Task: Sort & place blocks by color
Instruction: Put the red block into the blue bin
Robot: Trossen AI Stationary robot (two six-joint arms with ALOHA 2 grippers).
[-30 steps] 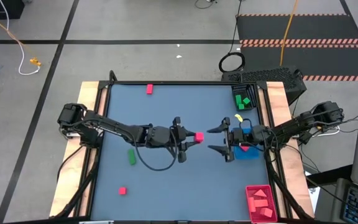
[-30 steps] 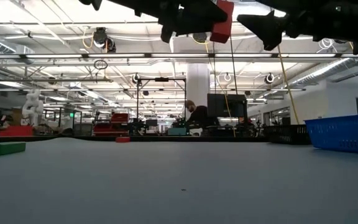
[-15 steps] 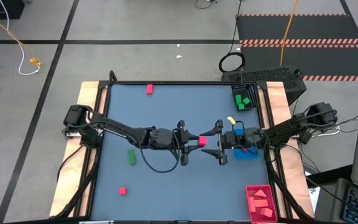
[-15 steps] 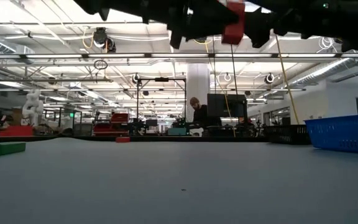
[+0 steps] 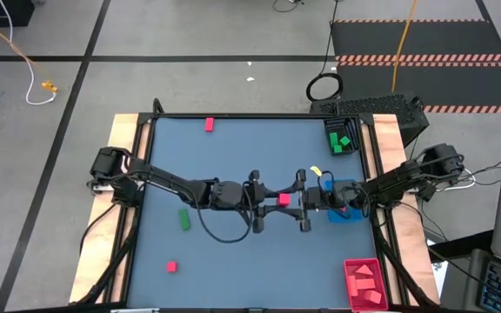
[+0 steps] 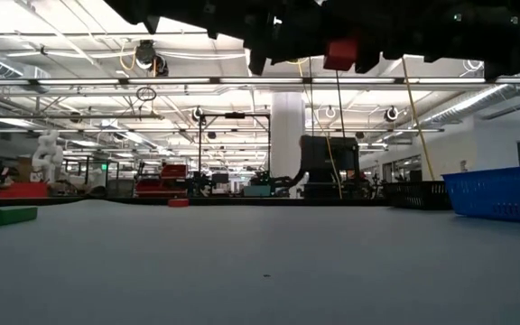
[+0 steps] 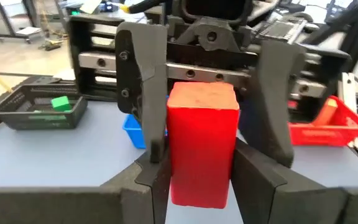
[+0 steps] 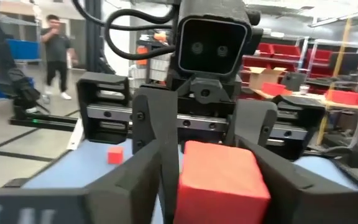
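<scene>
Handover of a red block in the air above the middle of the table

The left tool [image 5: 268, 198] is closed on the red block [image 5: 283, 199], which hangs clear above the table [image 5: 233, 156], well apart from the red tray [image 5: 364, 283]. The right tool [image 5: 303, 201] faces it with fingers [image 7: 277, 102] spread wide on both sides of the block, not yet pressing, as far as I can see. To do it well, I think the right tool should close on the free faces, squarely, before the left one lets go. The block can slip if both release together.
</scene>
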